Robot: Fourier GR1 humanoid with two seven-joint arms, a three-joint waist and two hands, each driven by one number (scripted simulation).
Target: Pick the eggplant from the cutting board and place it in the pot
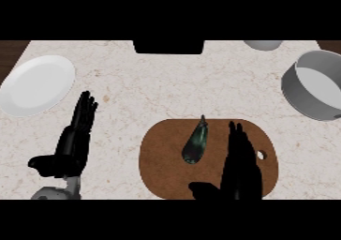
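Counter [145,89] before me: pale speckled stone top. Directly on it I note:
- white plate [35,85], far left, well apart from the rest
- brown cutting board [163,164], near centre, rounded corners, hole at its right side
- grey pot [292,91], right edge, upright, partly cropped

At the far edge I see a black block [167,46] and, to its right, a pale rounded object [263,44], both cropped.

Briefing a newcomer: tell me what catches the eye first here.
The dark eggplant lies on the brown cutting board at centre, with the open right hand to its right over the board. The grey pot stands at the right edge, a white plate at upper left, and the left hand rests open below the plate.
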